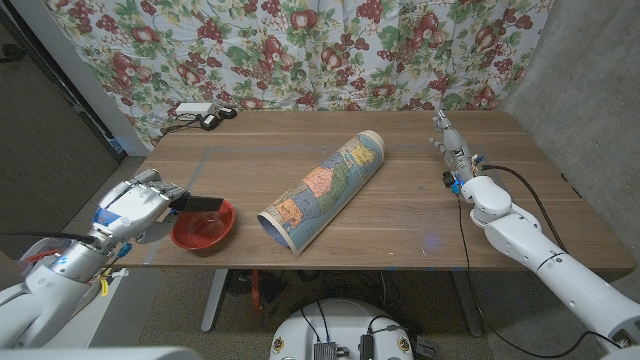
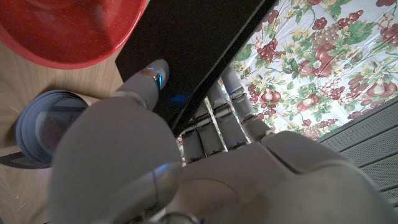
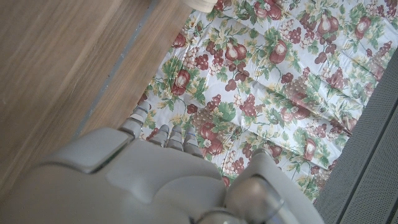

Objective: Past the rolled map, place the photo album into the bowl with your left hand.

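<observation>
My left hand point(image 1: 140, 205) grips a black photo album point(image 1: 201, 203) at the table's left front, and the album's far end hangs over the red bowl point(image 1: 203, 228). The rolled map point(image 1: 325, 190) lies aslant across the middle of the table, to the right of the bowl. In the left wrist view the album point(image 2: 186, 50) sits between my thumb and fingers point(image 2: 214, 124), right above the bowl point(image 2: 68, 31). On the table's right side my right hand point(image 1: 450, 142) stands with its fingers stretched toward the curtain, holding nothing. My right hand point(image 3: 155, 174) shows its back in the right wrist view.
A white power strip with a black plug point(image 1: 200, 112) lies at the far left corner. A flowered curtain point(image 1: 330, 40) hangs behind the table. A blue-grey round object point(image 2: 43, 127) shows beside my left hand, near the bowl.
</observation>
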`<action>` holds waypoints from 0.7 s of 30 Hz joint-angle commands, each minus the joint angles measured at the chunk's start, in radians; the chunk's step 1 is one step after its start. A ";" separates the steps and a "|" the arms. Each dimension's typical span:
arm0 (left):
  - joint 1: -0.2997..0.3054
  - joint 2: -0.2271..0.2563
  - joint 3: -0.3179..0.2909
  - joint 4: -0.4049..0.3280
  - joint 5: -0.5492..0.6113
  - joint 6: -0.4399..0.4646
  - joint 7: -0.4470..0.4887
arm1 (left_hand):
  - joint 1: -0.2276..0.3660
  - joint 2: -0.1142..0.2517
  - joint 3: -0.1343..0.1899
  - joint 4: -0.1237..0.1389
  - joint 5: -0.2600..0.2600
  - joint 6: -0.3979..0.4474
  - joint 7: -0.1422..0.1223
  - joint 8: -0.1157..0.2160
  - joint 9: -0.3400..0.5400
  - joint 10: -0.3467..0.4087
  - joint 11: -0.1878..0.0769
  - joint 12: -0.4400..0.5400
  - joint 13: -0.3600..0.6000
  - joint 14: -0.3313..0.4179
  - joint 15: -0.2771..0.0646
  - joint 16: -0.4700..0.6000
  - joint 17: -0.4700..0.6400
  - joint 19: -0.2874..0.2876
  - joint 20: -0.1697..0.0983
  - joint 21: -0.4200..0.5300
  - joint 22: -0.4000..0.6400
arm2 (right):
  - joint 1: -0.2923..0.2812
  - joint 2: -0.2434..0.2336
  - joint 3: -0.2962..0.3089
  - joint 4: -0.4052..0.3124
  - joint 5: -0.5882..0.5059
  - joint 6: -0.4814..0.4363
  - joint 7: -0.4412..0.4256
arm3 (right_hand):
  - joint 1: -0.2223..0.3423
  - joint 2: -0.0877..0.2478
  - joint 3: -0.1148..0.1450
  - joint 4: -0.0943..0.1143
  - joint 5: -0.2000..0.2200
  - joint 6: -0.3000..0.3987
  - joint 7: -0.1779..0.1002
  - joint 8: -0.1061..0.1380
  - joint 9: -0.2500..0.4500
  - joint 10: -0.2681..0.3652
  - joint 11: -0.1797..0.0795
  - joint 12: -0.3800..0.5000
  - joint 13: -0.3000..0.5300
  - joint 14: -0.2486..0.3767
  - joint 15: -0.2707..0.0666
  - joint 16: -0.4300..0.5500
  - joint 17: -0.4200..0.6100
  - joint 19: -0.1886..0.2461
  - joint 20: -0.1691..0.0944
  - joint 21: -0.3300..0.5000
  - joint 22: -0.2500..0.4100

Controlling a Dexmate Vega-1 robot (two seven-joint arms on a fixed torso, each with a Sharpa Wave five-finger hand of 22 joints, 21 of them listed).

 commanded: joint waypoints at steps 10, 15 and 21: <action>0.013 -0.018 -0.011 -0.017 0.029 -0.013 -0.037 | 0.043 0.038 -0.012 0.001 0.001 0.080 -0.044 0.002 0.001 0.050 -0.053 -0.002 0.006 -0.005 -0.129 -0.008 0.002 -0.008 -0.009 -0.011 -0.002 | 0.000 0.005 -0.005 0.015 0.001 0.018 0.015 | 0.001 0.005 -0.006 -0.001 0.003 0.005 -0.005 0.002 0.003 -0.003 -0.003 -0.003 0.004 -0.002 -0.012 0.000 0.003 0.005 0.000 0.002 0.003; 0.025 -0.012 -0.025 -0.025 0.041 -0.023 -0.050 | 0.045 0.038 -0.014 0.000 0.001 0.080 -0.049 0.001 0.000 0.050 -0.056 -0.003 0.007 -0.004 -0.130 -0.009 0.002 -0.009 -0.011 -0.014 -0.002 | -0.004 0.002 -0.002 0.013 -0.001 0.023 0.013 | 0.001 0.006 -0.007 -0.001 0.003 0.005 -0.004 0.002 0.003 -0.002 -0.003 -0.003 0.004 -0.002 -0.011 0.000 0.003 0.005 0.000 0.002 0.003; 0.021 -0.004 -0.033 -0.021 0.051 -0.035 -0.066 | 0.047 0.038 -0.016 0.000 0.001 0.080 -0.050 0.001 -0.001 0.048 -0.058 -0.004 0.008 -0.003 -0.130 -0.010 0.001 -0.012 -0.011 -0.017 -0.003 | -0.011 0.000 0.001 0.008 0.004 0.019 0.013 | 0.001 0.006 -0.007 -0.001 0.003 0.005 -0.005 0.002 0.003 -0.002 -0.003 -0.003 0.004 -0.002 -0.010 0.000 0.003 0.005 0.000 0.002 0.003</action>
